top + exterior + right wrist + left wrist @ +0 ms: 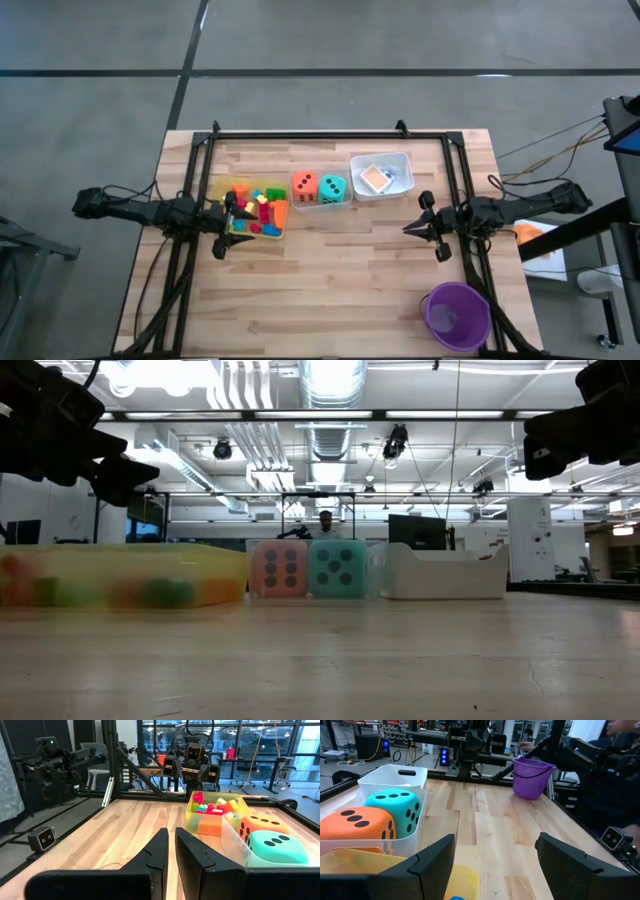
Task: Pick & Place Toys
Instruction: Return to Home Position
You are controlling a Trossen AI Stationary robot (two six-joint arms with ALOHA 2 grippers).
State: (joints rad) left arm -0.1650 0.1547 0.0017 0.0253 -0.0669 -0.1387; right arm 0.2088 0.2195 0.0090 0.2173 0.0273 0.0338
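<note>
The left claw (232,222) hung over the yellow tray (216,190), at the side nearest its own arm, fingers spread wide and empty. The right claw (415,228) hovered above bare bench (350,290), fingers almost pressed together on nothing. The coloured blocks (258,208) lay heaped in the yellow tray, and the orange die (304,186) and teal die (332,187) sat side by side in the clear tray (320,206). Homing cleanly probably meant raising the left arm straight up first, clear of the tray wall, then drawing back.
</note>
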